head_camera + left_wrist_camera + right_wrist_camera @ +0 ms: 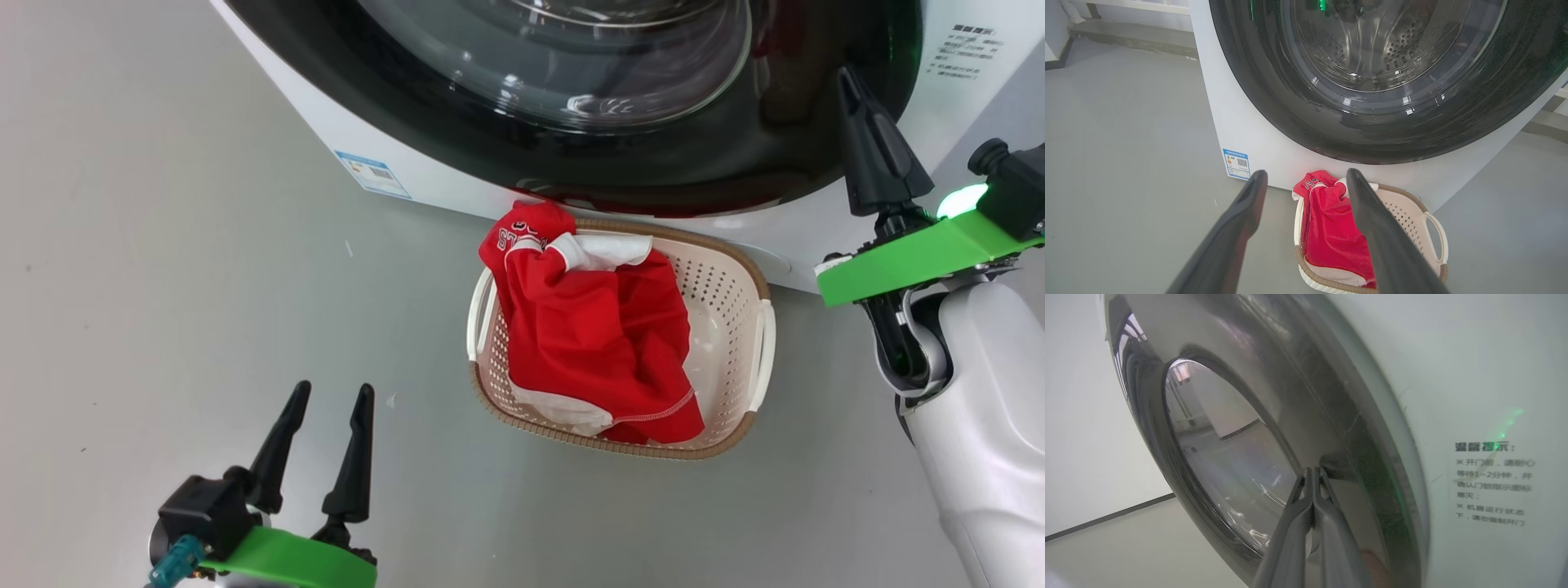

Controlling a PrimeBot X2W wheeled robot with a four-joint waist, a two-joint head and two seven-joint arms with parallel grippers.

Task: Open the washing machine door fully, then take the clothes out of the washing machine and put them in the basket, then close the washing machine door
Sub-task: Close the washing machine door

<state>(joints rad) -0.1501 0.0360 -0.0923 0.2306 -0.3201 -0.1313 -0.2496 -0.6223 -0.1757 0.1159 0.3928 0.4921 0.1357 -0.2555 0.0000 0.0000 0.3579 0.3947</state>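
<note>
The washer [424,163] is sitting with its door [694,163] shut or nearly so. The basket [727,286] is parked right below, with the clothes [588,327] lying piled inside. The right end effector [847,77], pinched closed, looks to be pressing the door's rim home. The left end effector [335,388] is idling wide open over the floor [163,245].

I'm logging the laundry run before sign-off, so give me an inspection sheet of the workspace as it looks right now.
Surface: grey floor, a few small specks.
Job's things: washing machine door looks shut against the washing machine; red clothes lie in the basket, one corner draped over its rim.
Clutter: nothing seen.
Grippers: left gripper well above the floor, jaws open, empty; right gripper jaws shut, tips at the door's black rim.
Cables: teal connector at the left wrist.
Surroundings: blue label and printed notice on the machine; white wall.
</note>
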